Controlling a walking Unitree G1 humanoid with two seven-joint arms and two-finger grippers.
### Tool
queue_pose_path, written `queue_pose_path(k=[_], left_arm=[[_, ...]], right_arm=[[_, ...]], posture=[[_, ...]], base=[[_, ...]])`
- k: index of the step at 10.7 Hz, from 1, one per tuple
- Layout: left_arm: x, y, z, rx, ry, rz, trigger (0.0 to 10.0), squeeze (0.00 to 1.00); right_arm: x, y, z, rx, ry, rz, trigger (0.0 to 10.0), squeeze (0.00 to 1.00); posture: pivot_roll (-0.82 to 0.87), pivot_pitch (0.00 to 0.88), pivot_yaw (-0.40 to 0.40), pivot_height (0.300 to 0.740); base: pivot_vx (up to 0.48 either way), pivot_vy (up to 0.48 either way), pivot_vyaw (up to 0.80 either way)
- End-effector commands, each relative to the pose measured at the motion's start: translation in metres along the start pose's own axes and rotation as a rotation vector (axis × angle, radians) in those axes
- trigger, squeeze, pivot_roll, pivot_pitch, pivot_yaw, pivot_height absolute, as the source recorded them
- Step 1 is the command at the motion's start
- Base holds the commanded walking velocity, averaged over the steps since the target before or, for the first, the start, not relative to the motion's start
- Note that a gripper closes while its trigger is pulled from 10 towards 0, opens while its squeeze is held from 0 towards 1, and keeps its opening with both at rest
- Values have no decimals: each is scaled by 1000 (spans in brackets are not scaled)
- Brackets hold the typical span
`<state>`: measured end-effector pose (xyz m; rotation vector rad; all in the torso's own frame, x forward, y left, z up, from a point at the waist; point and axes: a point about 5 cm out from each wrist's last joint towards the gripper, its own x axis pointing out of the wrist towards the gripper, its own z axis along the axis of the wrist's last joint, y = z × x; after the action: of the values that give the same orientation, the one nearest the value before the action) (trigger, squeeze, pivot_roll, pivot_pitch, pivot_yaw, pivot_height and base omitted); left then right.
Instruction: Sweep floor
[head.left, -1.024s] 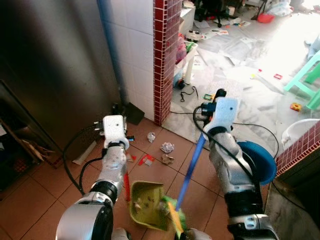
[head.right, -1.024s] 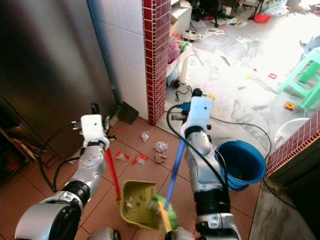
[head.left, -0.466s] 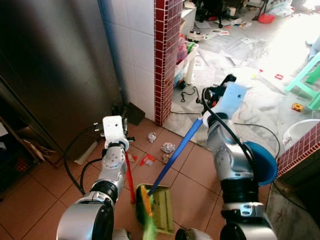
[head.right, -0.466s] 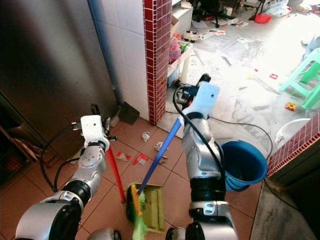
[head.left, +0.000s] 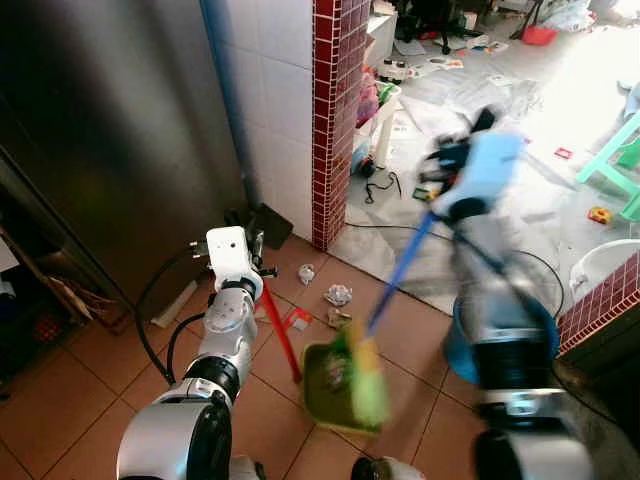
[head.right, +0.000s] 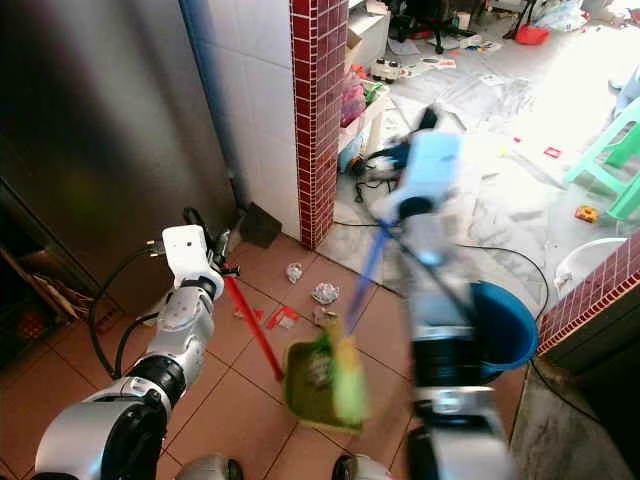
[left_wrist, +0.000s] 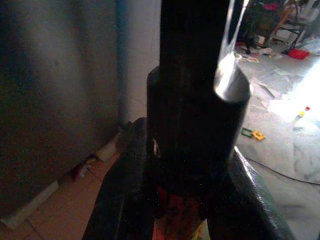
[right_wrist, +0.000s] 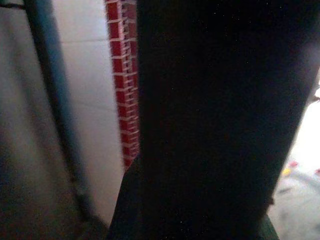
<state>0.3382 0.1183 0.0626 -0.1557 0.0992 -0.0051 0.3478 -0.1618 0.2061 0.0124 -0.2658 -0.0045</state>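
The left gripper (head.left: 262, 272) closes around the red handle (head.left: 281, 338) of a green dustpan (head.left: 330, 385) resting on the terracotta tile floor (head.left: 60, 400). The right gripper (head.left: 440, 205), blurred, carries a blue-handled broom (head.left: 398, 280) whose bristles (head.left: 366, 380) sit at the dustpan; its finger state cannot be told. Crumpled paper scraps (head.left: 338, 294) lie near the red-tiled pillar (head.left: 328, 110), a blue bucket (head.right: 505, 320) beside the right arm

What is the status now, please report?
Left claw shut on red dustpan handle; right claw on blue broom handle, blurred. Green dustpan on tiles, broom head at it. Paper scraps ahead, unswept.
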Motion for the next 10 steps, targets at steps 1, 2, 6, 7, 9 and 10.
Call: queue_pose_path(k=[1,2,6,7,9,10], left_arm=[[4,-1,6,-10,0,-18,10000,0],[5,-1,5,-3,13,-30,10000,0],[6,0,9,23,-4,-68,10000,0],[6,1,11,30,-7,-65,10000,0],[7,-2,22,-15,-75,-134,10000,0],[6,-3,24,-20,-92,-163,10000,0]], right_arm=[[1,-3,21,-13,-111,-1,10000,0],[0,-8,17,-15,-100,-22,10000,0],[-7,-7,4,-37,-82,-26,10000,0],[-9,-8,-1,-47,-64,-25,10000,0],[-18,-12,-19,-112,-6,-50,10000,0],[-24,-12,-26,-129,17,-65,10000,0]], posture=[[-138,0,41,740],[-140,0,44,740],[-133,0,58,740],[-131,0,58,740],[-132,0,60,740],[-126,0,60,740]], base=[[0,0,0],[0,0,0],[0,0,0],[0,0,0],[0,0,0],[0,0,0]])
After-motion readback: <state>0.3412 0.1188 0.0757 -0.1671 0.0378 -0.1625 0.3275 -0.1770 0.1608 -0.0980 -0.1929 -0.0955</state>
